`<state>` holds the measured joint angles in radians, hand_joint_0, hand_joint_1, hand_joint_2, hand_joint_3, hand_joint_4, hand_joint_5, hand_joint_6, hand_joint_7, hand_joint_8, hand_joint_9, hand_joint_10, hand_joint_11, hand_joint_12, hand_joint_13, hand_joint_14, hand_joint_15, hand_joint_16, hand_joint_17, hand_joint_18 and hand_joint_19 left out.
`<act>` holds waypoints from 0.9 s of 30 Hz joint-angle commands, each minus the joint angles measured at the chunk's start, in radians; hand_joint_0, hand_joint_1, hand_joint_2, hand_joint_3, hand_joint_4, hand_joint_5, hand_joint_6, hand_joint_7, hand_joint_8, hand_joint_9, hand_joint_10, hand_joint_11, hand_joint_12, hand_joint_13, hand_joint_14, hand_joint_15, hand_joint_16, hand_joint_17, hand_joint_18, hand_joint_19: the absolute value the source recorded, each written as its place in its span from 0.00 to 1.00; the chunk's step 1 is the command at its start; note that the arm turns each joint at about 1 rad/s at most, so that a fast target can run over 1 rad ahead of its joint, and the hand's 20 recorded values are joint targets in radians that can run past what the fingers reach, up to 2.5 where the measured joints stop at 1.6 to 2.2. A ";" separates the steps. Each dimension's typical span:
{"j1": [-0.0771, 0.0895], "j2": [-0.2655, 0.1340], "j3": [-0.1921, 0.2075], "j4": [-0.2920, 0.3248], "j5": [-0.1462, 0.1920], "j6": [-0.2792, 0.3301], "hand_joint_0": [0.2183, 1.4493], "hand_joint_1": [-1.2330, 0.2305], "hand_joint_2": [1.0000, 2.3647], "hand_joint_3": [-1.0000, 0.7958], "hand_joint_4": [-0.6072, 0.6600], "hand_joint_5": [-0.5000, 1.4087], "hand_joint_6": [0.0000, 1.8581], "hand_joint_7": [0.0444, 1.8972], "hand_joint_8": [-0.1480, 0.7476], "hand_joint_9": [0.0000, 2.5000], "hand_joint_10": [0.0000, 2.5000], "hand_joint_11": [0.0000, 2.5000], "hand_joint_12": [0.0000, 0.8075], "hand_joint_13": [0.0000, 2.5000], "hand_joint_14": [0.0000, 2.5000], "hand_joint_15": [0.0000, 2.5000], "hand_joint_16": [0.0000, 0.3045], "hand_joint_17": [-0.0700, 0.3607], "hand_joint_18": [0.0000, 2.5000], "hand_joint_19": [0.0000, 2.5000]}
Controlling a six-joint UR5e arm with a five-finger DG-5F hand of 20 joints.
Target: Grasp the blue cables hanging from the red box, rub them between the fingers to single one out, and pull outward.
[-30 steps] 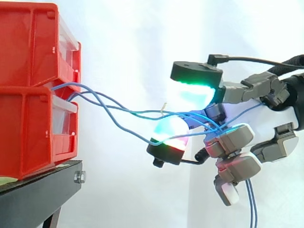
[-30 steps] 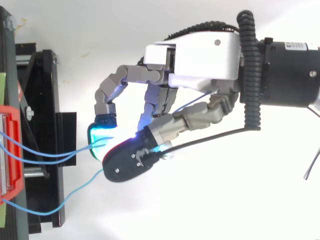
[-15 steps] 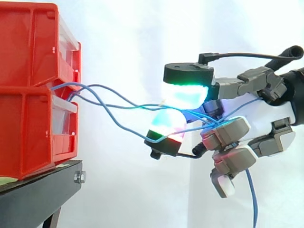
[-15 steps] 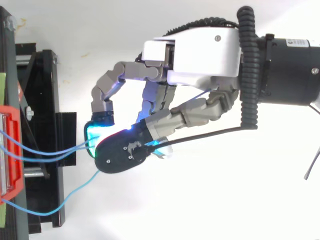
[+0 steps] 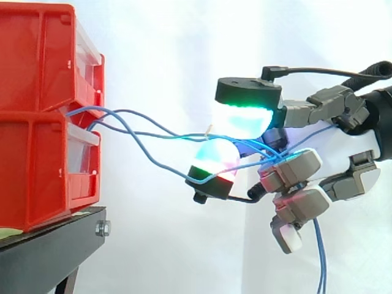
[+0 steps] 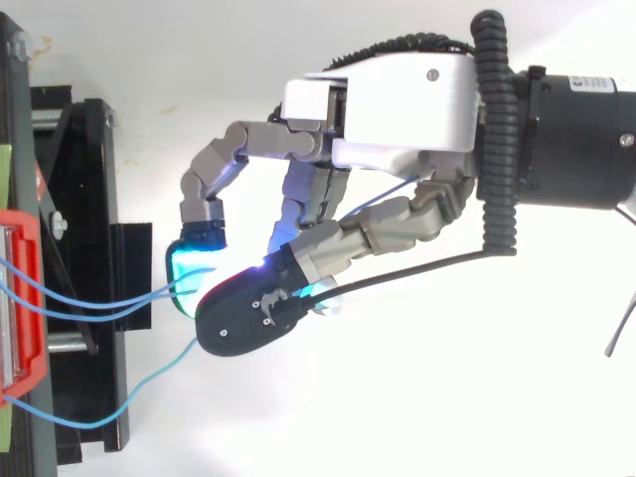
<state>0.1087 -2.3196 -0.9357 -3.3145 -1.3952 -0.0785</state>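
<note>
Several thin blue cables (image 5: 141,131) run out of the gap between two stacked red bins (image 5: 43,116) and sag to the right. In the side view my hand (image 5: 343,153) reaches in from the right, its green-lit upper pad (image 5: 245,119) above and a cyan and red pad (image 5: 213,165) below, with the cables pinched between them. The cables pass on through the curled fingers and hang down at the lower right (image 5: 321,257). From above, the hand (image 6: 388,109) is curled, its glowing pads (image 6: 194,273) closed on the cables (image 6: 89,308) a short way off the red bin (image 6: 20,298).
The bins stand on a black stand (image 5: 49,245) at the left, whose frame (image 6: 84,229) juts toward the hand in the top view. A white curtain is behind everything.
The hand shifted slightly toward the bins and back, and the pinching pads have slid against each other on the cables. The cables stay held.
</note>
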 commanded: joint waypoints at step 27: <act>0.000 -0.001 0.000 0.000 -0.002 0.000 0.30 0.28 0.00 0.28 0.50 0.18 0.48 0.46 0.43 0.54 0.01 0.56 0.42 0.51 0.01 0.39 0.17 0.43 0.36 0.27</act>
<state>0.1089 -2.3197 -0.9359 -3.3144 -1.3975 -0.0782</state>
